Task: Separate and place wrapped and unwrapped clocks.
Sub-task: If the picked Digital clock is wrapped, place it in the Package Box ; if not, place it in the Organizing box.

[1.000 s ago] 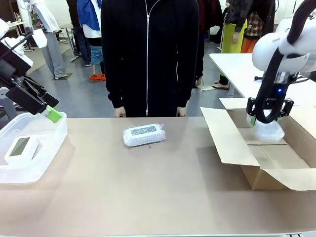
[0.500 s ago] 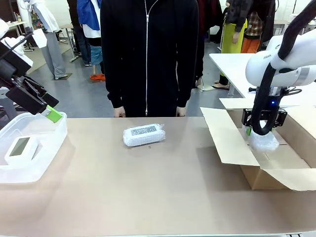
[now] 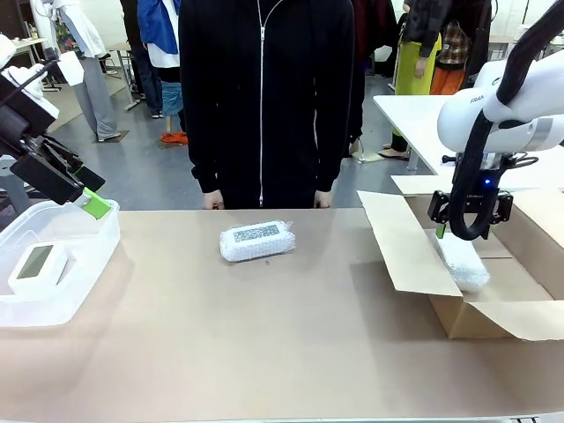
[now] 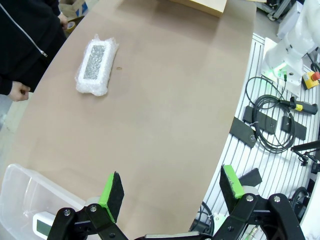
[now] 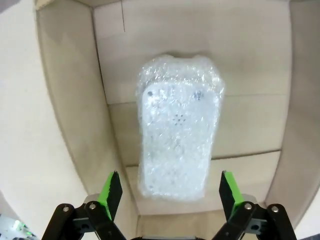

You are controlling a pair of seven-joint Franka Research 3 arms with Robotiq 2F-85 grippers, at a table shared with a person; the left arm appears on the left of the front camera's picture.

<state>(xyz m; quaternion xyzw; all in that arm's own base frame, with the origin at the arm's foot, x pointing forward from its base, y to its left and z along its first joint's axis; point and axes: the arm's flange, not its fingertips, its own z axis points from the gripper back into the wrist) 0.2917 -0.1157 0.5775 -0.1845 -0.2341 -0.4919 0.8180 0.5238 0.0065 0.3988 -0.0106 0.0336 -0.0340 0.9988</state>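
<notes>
One wrapped clock lies on the table in front of the person. Another wrapped clock rests inside the cardboard box, near its left wall. My right gripper hangs open just above it, touching nothing. The unwrapped clock, smooth white with a grey display, sits in the clear plastic bin at the left. My left gripper is open and holds nothing, raised over the bin's far edge.
A person in a black jacket stands at the far side, both hands by the table edge. The box's flaps spread over the table at the right. Cables lie beyond the table's near edge.
My right gripper has opened and let go of the wrapped clock, which dropped lower into the box. The gripper shifted slightly left and down. The left arm stayed still.
</notes>
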